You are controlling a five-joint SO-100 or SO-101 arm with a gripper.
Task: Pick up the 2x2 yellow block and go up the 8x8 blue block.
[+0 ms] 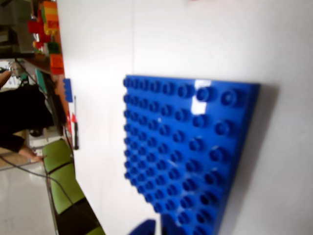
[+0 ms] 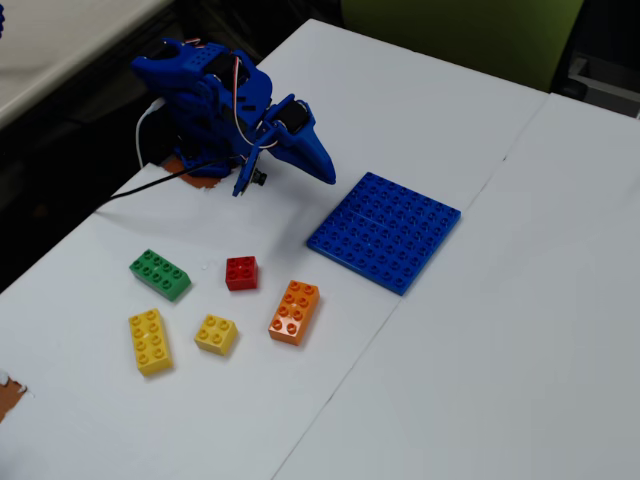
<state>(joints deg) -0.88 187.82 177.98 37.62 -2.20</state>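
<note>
The 2x2 yellow block (image 2: 216, 334) lies on the white table near the front left in the fixed view, free of the gripper and out of the wrist view. The 8x8 blue block (image 2: 385, 230) lies flat in the middle of the table and fills the wrist view (image 1: 190, 152). My blue arm is folded at the back left. My gripper (image 2: 325, 172) looks shut and empty, and points at the baseplate's back-left side from a little above. Only its tips (image 1: 157, 227) show at the bottom edge of the wrist view.
In the fixed view a red 2x2 brick (image 2: 241, 272), an orange brick (image 2: 294, 311), a green brick (image 2: 160, 274) and a longer yellow brick (image 2: 150, 341) lie around the small yellow block. The table's left edge runs close to them. A green chair (image 1: 63, 176) stands past the table.
</note>
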